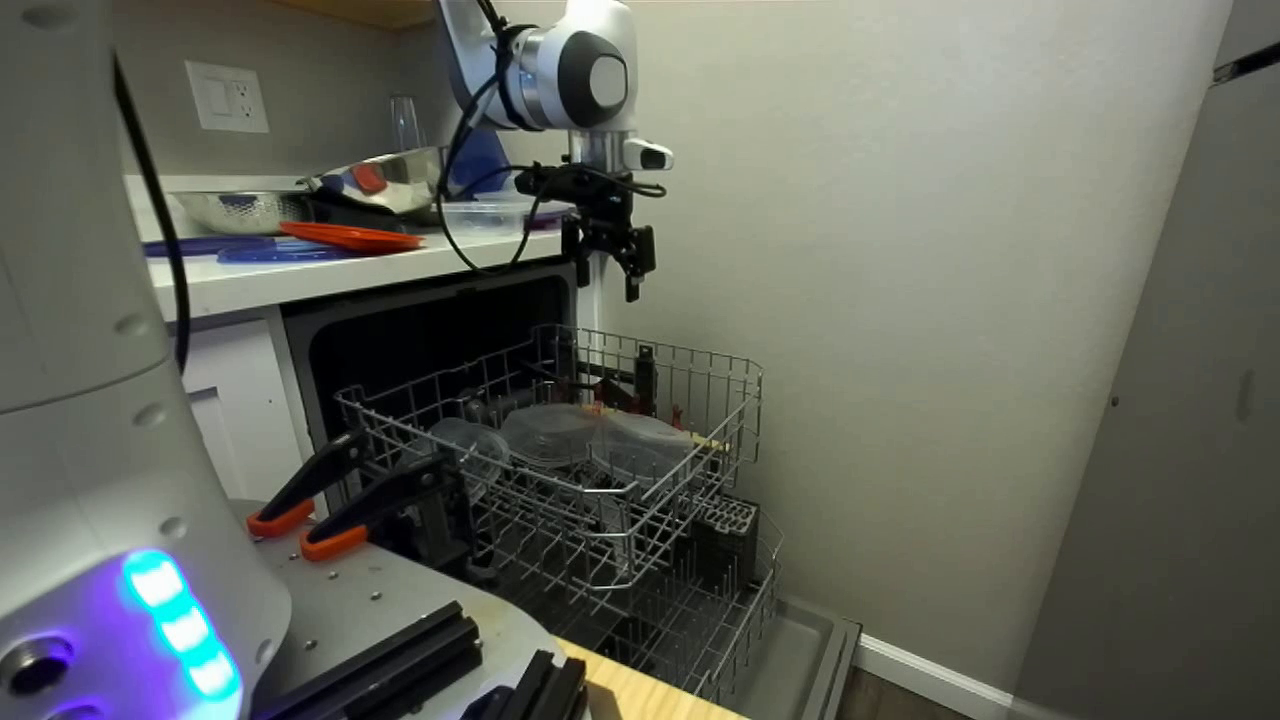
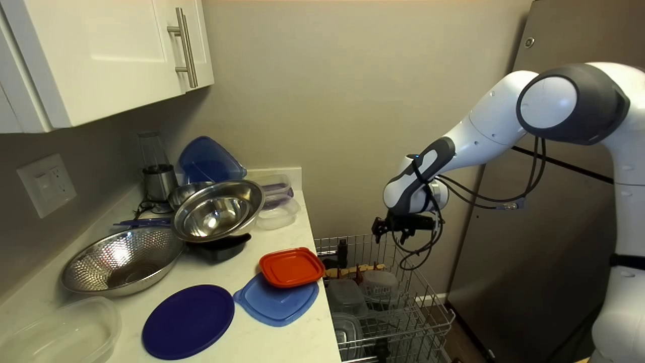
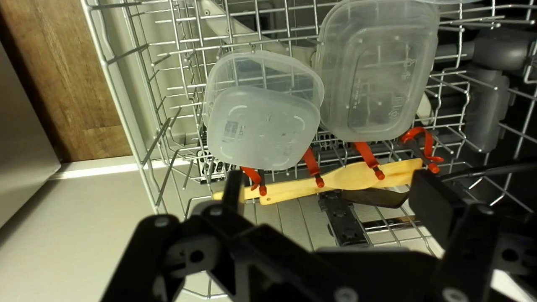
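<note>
The gripper (image 1: 608, 283) hung above the top rack (image 3: 105, 63), its two fingers (image 3: 436, 205) spread wide with nothing between them to hold. Nearest below it lay a wooden spoon (image 3: 352, 177) and another wooden tool (image 3: 400, 171), one partly over the other in the rack. Red clips (image 3: 368, 157) reached toward the wood, maybe to keep the thin tools from slipping away. Also below the gripper, just beside the wood, sat a small clear tub (image 3: 264, 126), and next to that a bigger clear tub (image 3: 377, 84). Both looked upside down, likely so water could run off and not fill them. Lower down, farther from the gripper, stood a black basket (image 1: 728, 540). Off to the gripper's side was the counter (image 2: 297, 343). There a red lid (image 2: 292, 267) sat on a light blue lid (image 2: 277, 305), perhaps piled up to save room, and a shiny bowl (image 2: 216, 212) leaned over a black dish (image 2: 216, 250). The wrist view showed the clips and the wood best, but it did not show the counter. In an exterior view a round dark blue lid (image 2: 189, 322) was plain to see too, well away from the gripper. In both exterior views the gripper could be seen up in the air over the rack, which was hard to tell from the wrist view.
</note>
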